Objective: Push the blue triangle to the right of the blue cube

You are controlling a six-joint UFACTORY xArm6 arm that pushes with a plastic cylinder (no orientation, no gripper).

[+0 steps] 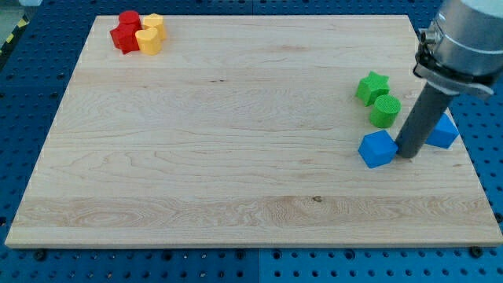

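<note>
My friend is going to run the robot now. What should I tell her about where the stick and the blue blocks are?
My tip is down on the board, in the gap between the two blue blocks.
The blue cube sits just to the view's left of my tip, touching it or nearly so.
The blue triangle is on the view's right of my tip, partly hidden behind the rod.
Done, it seems: the triangle already lies to the right of the cube.
Left: check the spacing, then move the rod clear.
Two green blocks sit just above the cube; do not bump them.
</note>
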